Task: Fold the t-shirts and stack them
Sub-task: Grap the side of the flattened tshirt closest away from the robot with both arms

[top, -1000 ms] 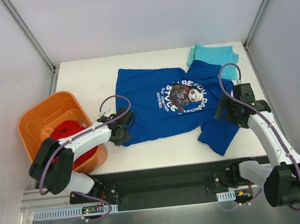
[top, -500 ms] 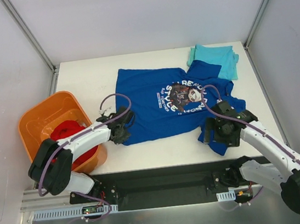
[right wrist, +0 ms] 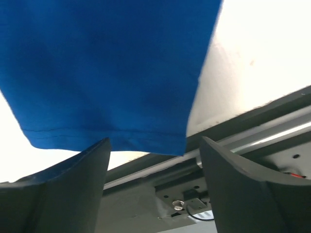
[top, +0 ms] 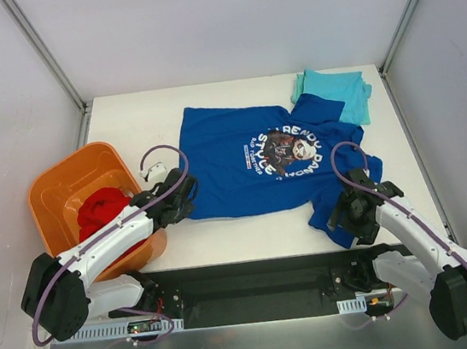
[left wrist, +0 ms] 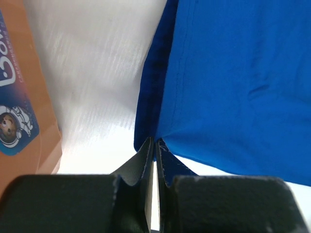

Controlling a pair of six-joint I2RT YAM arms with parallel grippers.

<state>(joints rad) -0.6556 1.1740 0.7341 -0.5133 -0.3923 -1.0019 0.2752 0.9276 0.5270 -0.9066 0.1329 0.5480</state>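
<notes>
Top view: blue t-shirt (top: 249, 159) lay spread out, chest print up, across the centre of the white table (top: 136, 118). Its body was mostly flat. The sleeve at lower right lay flat and ran toward the table's near edge.

Teal t-shirt (top: 336, 89) sat folded at the upper right corner of the table, with the blue shirt's upper sleeve overlapping its near edge.

Red t-shirt (top: 100, 211) was crumpled inside the orange tub (top: 50, 186) at the left of the frame, off the table's left side.

Left gripper (top: 182, 200) was at the blue shirt's lower left corner. In the left wrist view the left gripper (left wrist: 154, 144) had its fingers pinched together on the hem corner of the blue t-shirt (left wrist: 233, 87), with only a thin slit showing between them further back. Cloth there was doubled over along the left edge. The tub wall (left wrist: 22, 97), with a cartoon sticker (left wrist: 12, 128), filled the left side of that frame, and bare table (left wrist: 92, 73) lay between tub and shirt.

Right gripper (top: 348, 215) was over the lower right sleeve. In the right wrist view the right gripper (right wrist: 154, 141) had its jaws spread wide and gripped nothing. The sleeve hem of the blue t-shirt (right wrist: 107, 68) hung just above the gap, not clamped. Table surface (right wrist: 252, 48) was at upper right, metal rail (right wrist: 252, 141) at lower right.
</notes>
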